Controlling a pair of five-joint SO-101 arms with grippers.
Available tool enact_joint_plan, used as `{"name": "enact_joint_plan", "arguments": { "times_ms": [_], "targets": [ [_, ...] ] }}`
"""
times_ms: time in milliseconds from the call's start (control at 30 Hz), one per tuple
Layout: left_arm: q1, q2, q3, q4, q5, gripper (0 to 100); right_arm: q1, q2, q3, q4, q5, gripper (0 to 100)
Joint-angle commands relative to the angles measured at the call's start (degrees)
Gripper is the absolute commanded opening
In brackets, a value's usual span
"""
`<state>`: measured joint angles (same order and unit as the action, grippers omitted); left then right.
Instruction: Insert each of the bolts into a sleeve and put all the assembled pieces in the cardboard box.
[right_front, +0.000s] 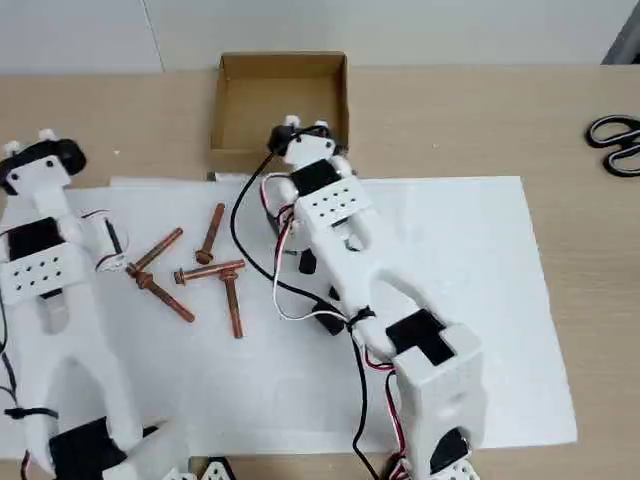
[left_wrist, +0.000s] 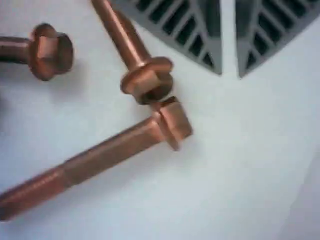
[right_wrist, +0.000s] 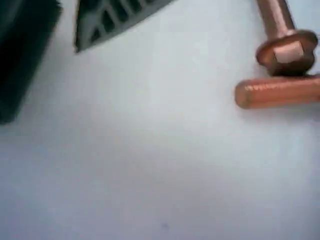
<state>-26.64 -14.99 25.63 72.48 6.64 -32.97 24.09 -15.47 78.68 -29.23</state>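
Note:
Several copper bolts (right_front: 209, 271) lie loose on the white sheet (right_front: 470, 260), between the two arms. My left gripper (left_wrist: 230, 74) sits just beside two bolt heads (left_wrist: 150, 87) that touch each other. Its grey ribbed fingers (left_wrist: 195, 30) stand close together with nothing between them. In the high view this gripper (right_front: 112, 258) is at the left end of the bolt cluster. One ribbed finger (right_wrist: 115, 20) of my right gripper hangs over bare sheet, a short way from a bolt head (right_wrist: 287, 52) and a threaded bolt end (right_wrist: 272, 92). The cardboard box (right_front: 280, 105) stands open beyond the sheet.
My right arm (right_front: 335, 215) lies across the middle of the sheet, reaching towards the box. Two dark pieces (right_front: 325, 322) sit half hidden under it, and a dark block (right_wrist: 22, 60) shows beside the right finger. Scissors (right_front: 615, 145) rest at the far right of the table.

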Motion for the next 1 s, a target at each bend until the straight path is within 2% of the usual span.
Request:
{"name": "enact_joint_plan", "arguments": {
  "times_ms": [0,333,600,800,967],
  "targets": [
    [-1.1,-0.5,1.8,-2.0,-0.4,1,-1.2,0.4,-2.5,-1.8,-0.4,23.3],
    [-2.5,-0.5,3.8,-2.8,-0.4,1,-0.9,4.8,-2.5,-2.2,-0.4,22.9],
    [-2.5,-0.3,3.9,-3.4,-0.4,1,0.4,6.7,-2.5,-4.1,-0.4,0.0],
    [-2.3,-0.3,3.9,-3.1,-0.4,1,1.6,5.9,-2.5,-3.4,-0.3,0.2],
    [-2.2,-0.5,3.8,-2.3,-0.3,1,0.9,-0.5,-3.8,1.4,0.2,0.2]
  ]
}}
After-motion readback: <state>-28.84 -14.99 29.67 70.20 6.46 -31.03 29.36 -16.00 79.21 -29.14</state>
